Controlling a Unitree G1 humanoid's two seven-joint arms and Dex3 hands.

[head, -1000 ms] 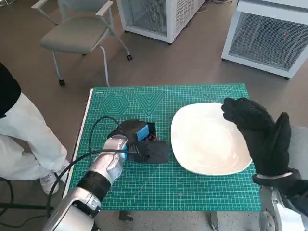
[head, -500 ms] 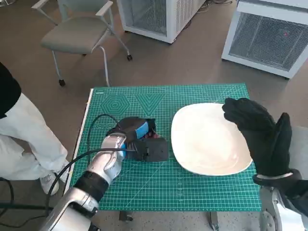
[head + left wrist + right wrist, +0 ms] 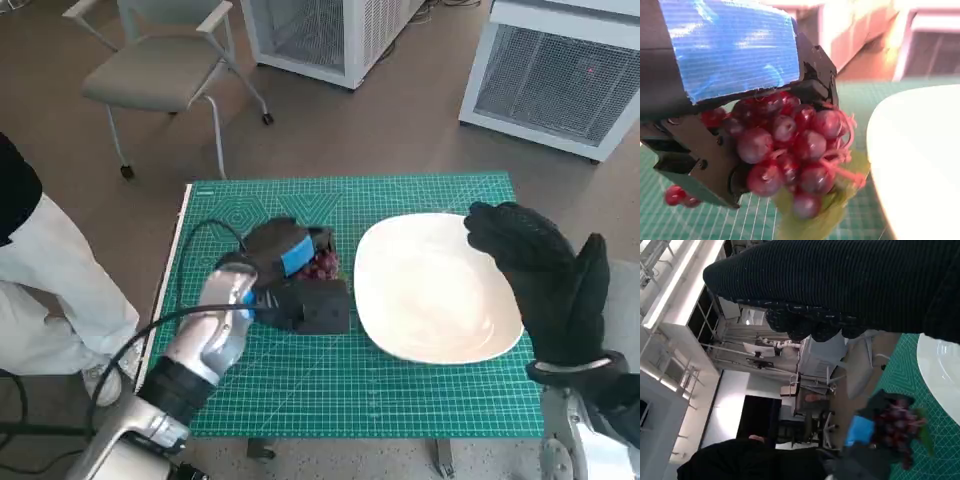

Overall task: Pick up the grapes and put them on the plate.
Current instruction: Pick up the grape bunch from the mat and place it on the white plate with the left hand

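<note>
While the green cutting mat [image 3: 400, 390] spreads across the small table, we see the white plate [image 3: 430, 290] lying on its right half, toward three o'clock from the mat's middle. At eleven o'clock, well off the table, a grey chair [image 3: 160, 70] stands on the brown floor, and two white mesh-fronted cabinets [image 3: 560, 70] sit at one o'clock. A person in white trousers [image 3: 50, 290] stands at nine o'clock beside the table edge.

Our right hand [image 3: 545, 285] in its black knitted glove hangs over the plate's right rim at about three o'clock; its fingers are extended and we see nothing in it. The right wrist view shows the glove [image 3: 850, 285] only as a dark band, so we cannot tell more of how the fingers lie.

Our left hand [image 3: 290, 280], blue tape across its back, sits just left of the plate, at nine o'clock from it. It grips the grapes [image 3: 322, 265], which are lifted clear of the mat. In the left wrist view the dark red bunch [image 3: 790, 145] is clamped between the black fingers [image 3: 705, 165], with a green leaf [image 3: 815, 215] hanging beneath and the plate's rim [image 3: 900, 150] close beside it.
</note>
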